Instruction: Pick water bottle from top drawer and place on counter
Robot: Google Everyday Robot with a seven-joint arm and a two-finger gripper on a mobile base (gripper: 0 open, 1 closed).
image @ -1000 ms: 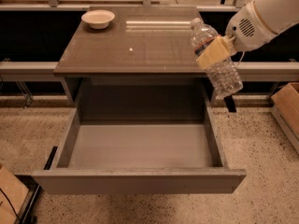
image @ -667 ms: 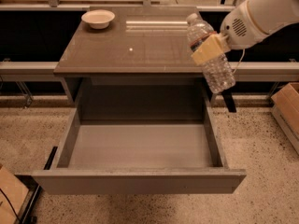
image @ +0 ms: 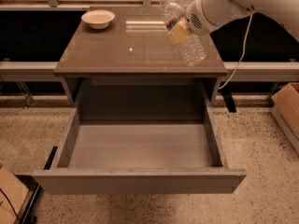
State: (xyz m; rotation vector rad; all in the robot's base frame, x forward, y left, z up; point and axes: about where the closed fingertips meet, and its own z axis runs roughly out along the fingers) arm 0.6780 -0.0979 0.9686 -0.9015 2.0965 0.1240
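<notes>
The water bottle (image: 187,36), clear and ribbed with a label band, is held tilted over the right part of the counter (image: 117,55). My gripper (image: 179,31) is shut on the bottle around its middle, with a tan finger pad (image: 177,32) showing against it. The white arm comes in from the upper right. The bottle's base points down to the right, close above the countertop. The top drawer (image: 140,146) stands pulled open below the counter, its grey floor bare.
A white bowl (image: 98,18) sits at the counter's back left. A tiny white speck (image: 131,50) lies mid-counter. A cardboard box (image: 287,111) stands on the speckled floor at right, another (image: 9,195) at lower left. A cable (image: 238,55) hangs at right.
My gripper has carried the bottle back and to the left, from beside the counter's right edge to over the counter's right part.
</notes>
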